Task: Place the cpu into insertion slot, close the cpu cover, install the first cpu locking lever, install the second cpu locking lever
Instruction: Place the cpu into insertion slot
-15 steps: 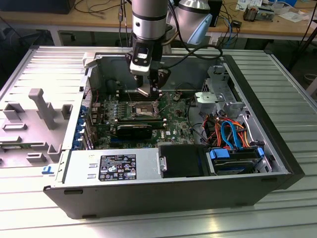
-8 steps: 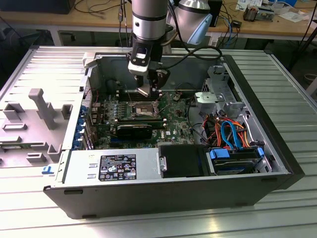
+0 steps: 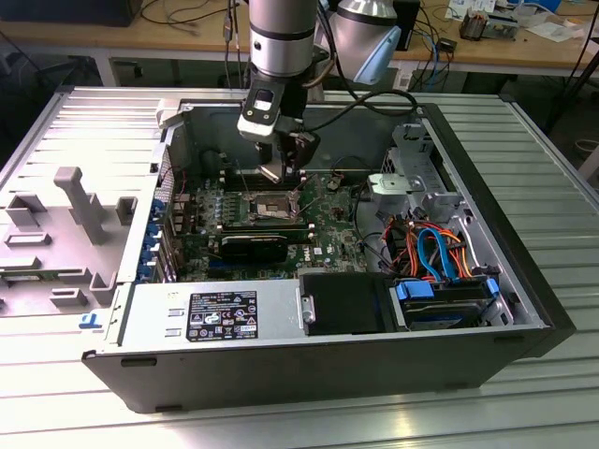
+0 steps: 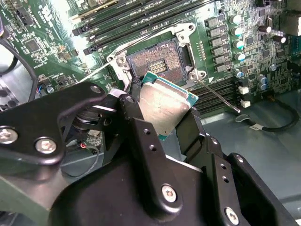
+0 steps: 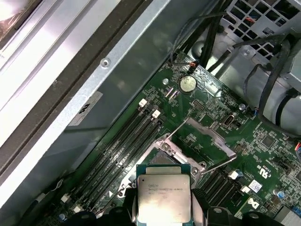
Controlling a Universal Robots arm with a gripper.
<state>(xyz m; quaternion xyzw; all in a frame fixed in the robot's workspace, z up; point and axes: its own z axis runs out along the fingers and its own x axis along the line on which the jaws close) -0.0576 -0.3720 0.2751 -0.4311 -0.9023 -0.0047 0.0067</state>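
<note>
Second wrist view: cpu (image 4: 165,104) within claw (image 4: 162,114)

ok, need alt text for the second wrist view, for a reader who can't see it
The black gripper holds the cpu, silver top showing, tilted and not yet seated, close to the empty insertion slot. Around the slot lie the green motherboard, long black memory slots and a thin wire lever.

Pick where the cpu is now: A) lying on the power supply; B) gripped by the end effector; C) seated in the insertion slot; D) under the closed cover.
B: the cpu sits clamped in the end effector, and the insertion slot lies bare beyond it.
</note>
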